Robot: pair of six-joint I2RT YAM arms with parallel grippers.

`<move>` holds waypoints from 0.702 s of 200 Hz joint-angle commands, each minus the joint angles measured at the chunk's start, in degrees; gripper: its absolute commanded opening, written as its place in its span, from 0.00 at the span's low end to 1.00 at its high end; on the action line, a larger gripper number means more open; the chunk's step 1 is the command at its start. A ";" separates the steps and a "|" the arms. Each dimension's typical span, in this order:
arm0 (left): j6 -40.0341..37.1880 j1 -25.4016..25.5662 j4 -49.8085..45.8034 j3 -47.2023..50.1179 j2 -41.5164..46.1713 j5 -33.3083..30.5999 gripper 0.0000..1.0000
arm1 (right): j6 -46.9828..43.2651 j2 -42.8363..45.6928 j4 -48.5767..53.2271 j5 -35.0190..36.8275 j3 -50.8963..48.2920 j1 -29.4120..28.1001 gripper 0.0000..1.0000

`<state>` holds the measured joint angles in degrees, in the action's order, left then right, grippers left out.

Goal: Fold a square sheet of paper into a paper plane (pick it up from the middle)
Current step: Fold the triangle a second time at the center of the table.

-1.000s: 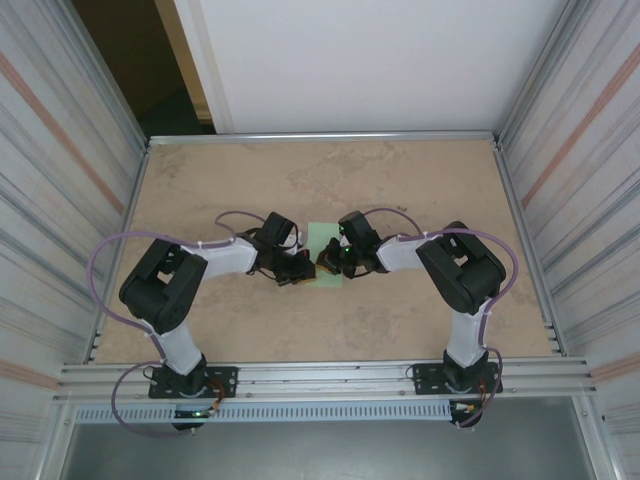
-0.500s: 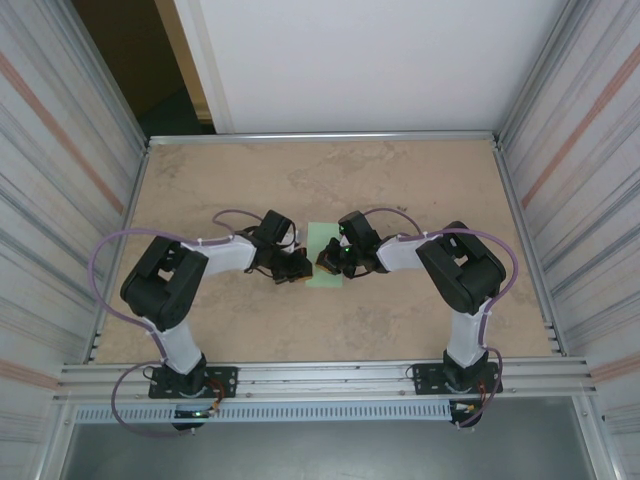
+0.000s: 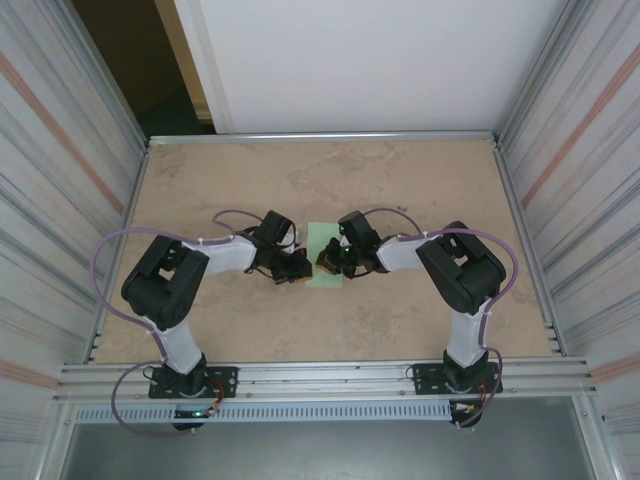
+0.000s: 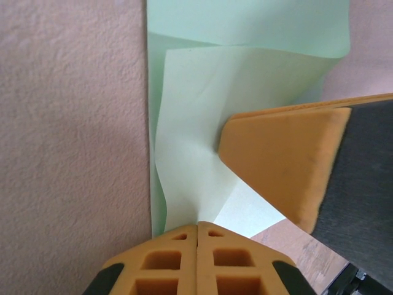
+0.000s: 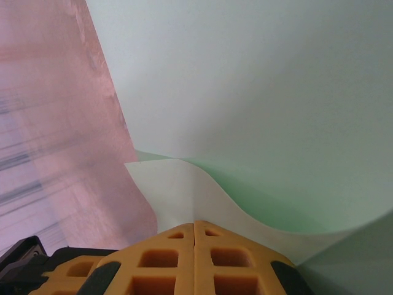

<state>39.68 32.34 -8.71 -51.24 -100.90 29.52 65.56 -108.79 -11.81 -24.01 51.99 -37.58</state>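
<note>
Paper (image 4: 202, 104) sits pinched in the closed left gripper (image 4: 196, 226) and closed right gripper (image 5: 195, 224); an uneven tug could tear it.

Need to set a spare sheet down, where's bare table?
Crowded: centre, where left gripper and right gripper pinch the square sheet of paper. Free: table beyond them up to the back rail, and the near strip before them.
</note>
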 commanded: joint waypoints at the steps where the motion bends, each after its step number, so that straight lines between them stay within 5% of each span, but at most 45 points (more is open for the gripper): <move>1: 0.37 0.90 0.88 0.44 3.01 0.90 0.00 | 0.80 -3.98 7.87 4.06 -1.40 -0.03 0.00; 140: -0.80 -0.52 -0.04 1.05 -0.41 -0.66 0.00 | 0.87 -4.32 8.39 4.05 -1.13 -0.07 0.00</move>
<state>39.83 32.45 -7.68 -50.87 -100.60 29.34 65.56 -108.79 -11.79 -24.01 52.01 -37.58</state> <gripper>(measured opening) 0.049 0.062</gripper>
